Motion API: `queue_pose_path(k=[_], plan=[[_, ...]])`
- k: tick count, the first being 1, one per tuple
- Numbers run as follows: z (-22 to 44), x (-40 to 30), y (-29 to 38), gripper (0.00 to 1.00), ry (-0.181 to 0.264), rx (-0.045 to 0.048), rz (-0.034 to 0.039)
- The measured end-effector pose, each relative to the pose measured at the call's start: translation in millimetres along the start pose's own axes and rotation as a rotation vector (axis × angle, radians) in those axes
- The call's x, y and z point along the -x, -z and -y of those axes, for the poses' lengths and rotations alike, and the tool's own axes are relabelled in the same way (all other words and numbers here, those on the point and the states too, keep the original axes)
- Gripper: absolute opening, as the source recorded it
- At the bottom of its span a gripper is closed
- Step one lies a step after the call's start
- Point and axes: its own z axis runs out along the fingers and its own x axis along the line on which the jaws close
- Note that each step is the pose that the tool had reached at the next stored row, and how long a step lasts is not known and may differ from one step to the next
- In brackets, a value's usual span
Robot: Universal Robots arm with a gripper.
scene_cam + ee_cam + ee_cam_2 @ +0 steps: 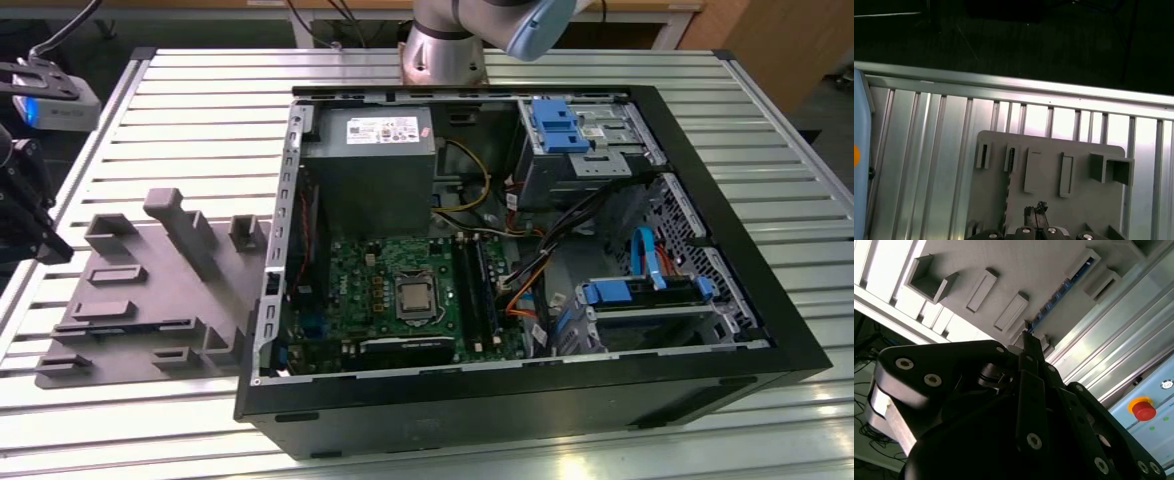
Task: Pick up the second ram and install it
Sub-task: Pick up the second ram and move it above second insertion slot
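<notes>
Now, closest in, second wrist view: the claw [1028,338] reads as closed. Its two black fingers meet at the tip with nothing between them. Just past the tip the second ram [1064,287] stands on edge in a slot of the grey tray [1004,270]. We see mostly its thin top edge, bluish. Tip and stick are near each other; we cannot tell whether they touch. The tray lies flat on the slatted metal table [1094,352].

Handling, our judgement: a light, stiff, thin board. It will not sag, but it could crack if twisted or levered in its slot. The contact edge sits down in the slot and should stay untouched. The best hold is a pinch across its thickness near mid-length, high on the exposed upper band, so that it hangs level. The faces are smooth and the bite is shallow, so slipping or tilting is the main risk.

Farther off, exterior view: the open computer case [534,405] sits beside the tray, with the green motherboard [380,300] inside.
</notes>
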Motion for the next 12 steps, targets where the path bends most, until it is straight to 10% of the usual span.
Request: queue_pose_path(k=[12], plan=[[0.7, -0.2, -5.6, 0.11, 0.004, 0.0005, -0.0001]])
